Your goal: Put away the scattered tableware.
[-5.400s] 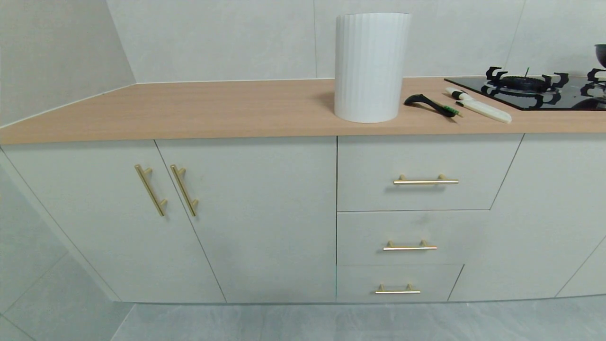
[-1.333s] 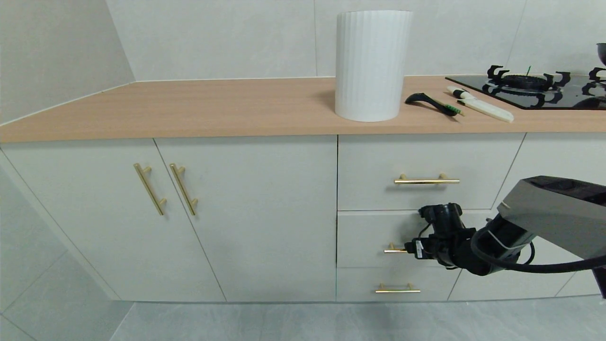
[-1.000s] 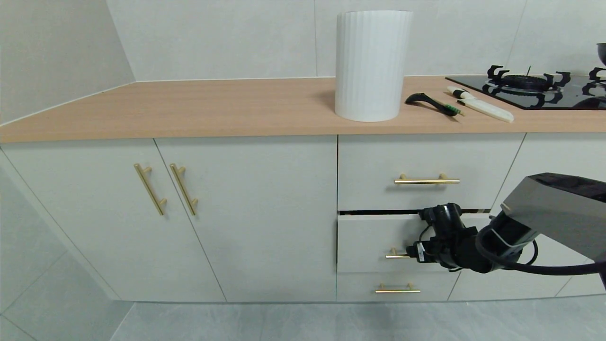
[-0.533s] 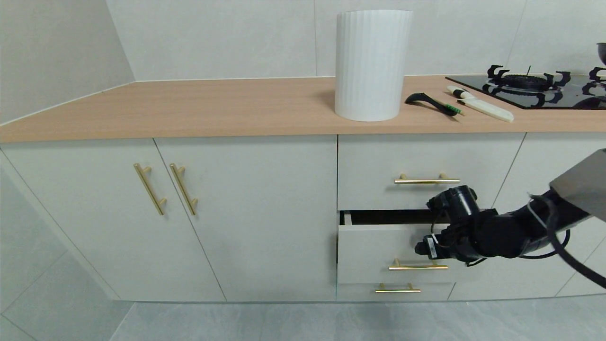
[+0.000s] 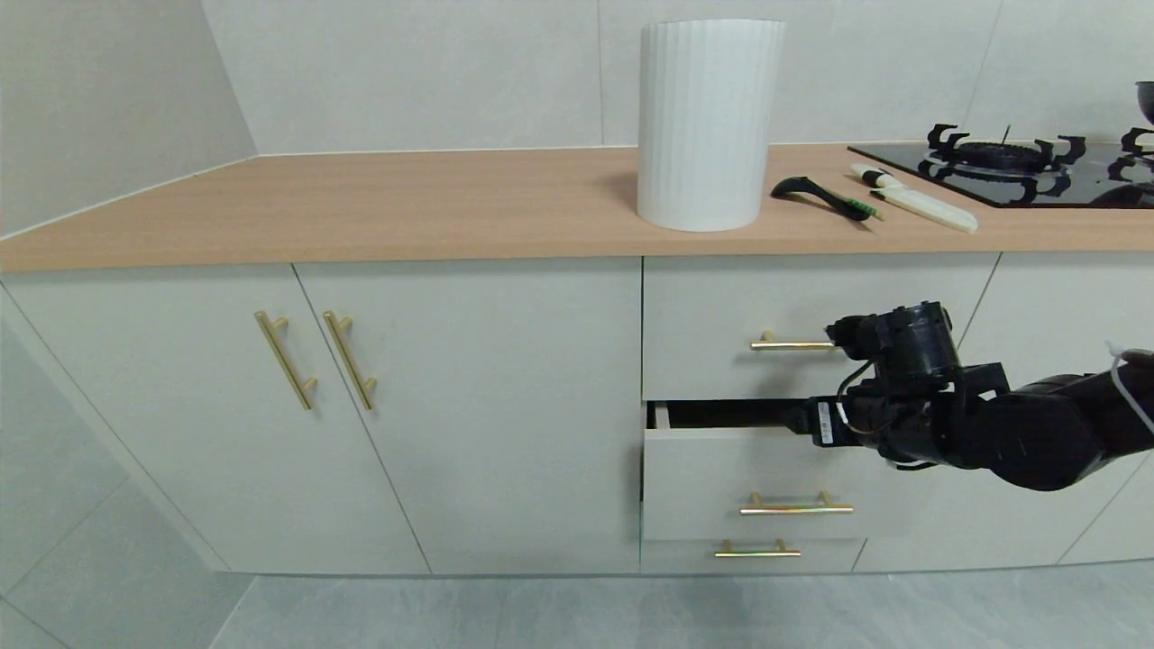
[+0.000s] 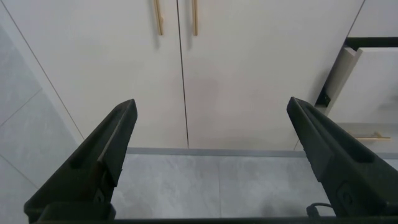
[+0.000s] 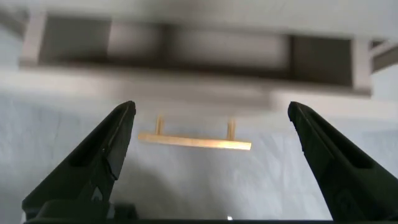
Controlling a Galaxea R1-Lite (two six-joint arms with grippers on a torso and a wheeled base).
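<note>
The right end effector (image 5: 805, 420) is held wide open, fingers spread, at the top edge of the part-open pale grey middle drawer (image 5: 712, 478).

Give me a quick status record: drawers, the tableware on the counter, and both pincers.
middle drawer: pulled partly open
top drawer: shut
bottom drawer: shut
tableware: black-handled utensil and white knife lying on counter, between ribbed white canister and hob
right pincer: open, empty, in front of the middle drawer, off its handle
left pincer: open, empty, low, facing the cabinet doors
</note>
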